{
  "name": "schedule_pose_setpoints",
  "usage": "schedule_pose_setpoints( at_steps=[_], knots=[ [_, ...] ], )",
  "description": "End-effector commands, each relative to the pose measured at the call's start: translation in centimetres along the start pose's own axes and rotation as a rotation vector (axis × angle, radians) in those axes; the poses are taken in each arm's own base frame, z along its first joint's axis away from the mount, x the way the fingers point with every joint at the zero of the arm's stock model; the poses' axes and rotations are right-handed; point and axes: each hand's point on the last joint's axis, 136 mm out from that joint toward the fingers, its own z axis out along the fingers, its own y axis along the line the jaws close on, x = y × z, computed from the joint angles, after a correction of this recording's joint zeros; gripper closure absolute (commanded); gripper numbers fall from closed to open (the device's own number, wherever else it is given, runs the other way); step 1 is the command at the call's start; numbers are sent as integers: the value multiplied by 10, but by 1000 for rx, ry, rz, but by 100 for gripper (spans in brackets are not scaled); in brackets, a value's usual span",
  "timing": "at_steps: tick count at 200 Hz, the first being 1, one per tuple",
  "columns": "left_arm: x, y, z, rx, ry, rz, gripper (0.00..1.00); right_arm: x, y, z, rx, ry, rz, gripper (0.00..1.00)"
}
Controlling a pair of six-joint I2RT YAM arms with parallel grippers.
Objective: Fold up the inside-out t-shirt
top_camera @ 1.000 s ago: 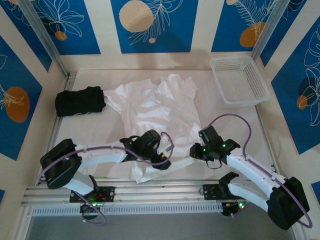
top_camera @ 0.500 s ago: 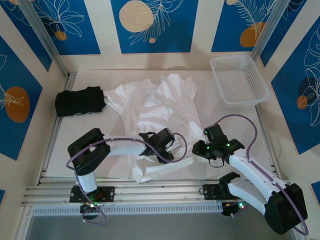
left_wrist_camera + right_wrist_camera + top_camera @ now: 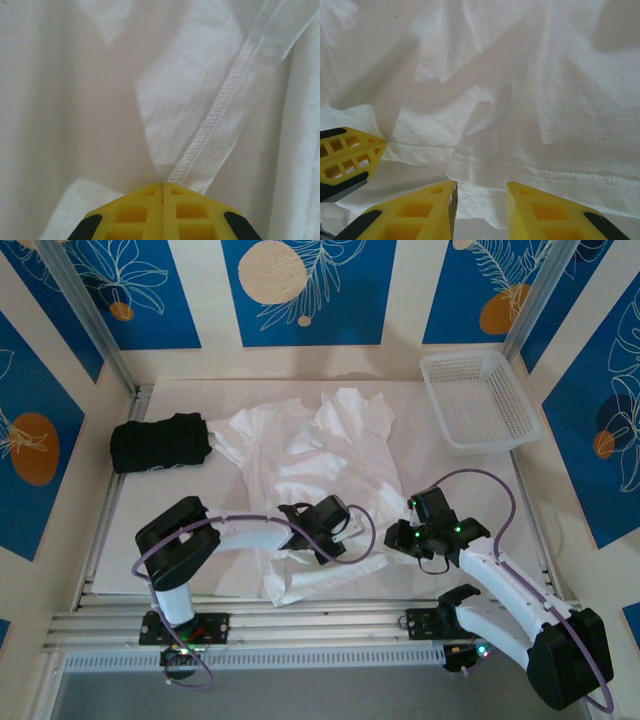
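One white t-shirt (image 3: 310,455) lies crumpled in the middle of the desk (image 3: 470,490). One black folded cloth (image 3: 160,443) sits to its left, and one white basket (image 3: 437,400) sits at the far right. There are two tools, both at the near edge of the t-shirt. The left wrist view shows the left tool (image 3: 162,192) pinched tight on the t-shirt's stitched edge. The right wrist view shows the right tool (image 3: 480,189) partly open and holding nothing, with the stitched edge just ahead of it.
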Motion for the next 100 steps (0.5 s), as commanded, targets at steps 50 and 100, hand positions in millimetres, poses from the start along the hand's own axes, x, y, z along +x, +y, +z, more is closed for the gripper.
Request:
schedule_pose_setpoints(
  at_steps=[50,100],
  knots=[
    [-3,50,-37,-62,-93,-273,96,0,4,-6,-33,-14,-14,67],
    [1,40,-26,12,-28,-261,67,0,4,-5,-37,-11,-16,67]
  ],
)
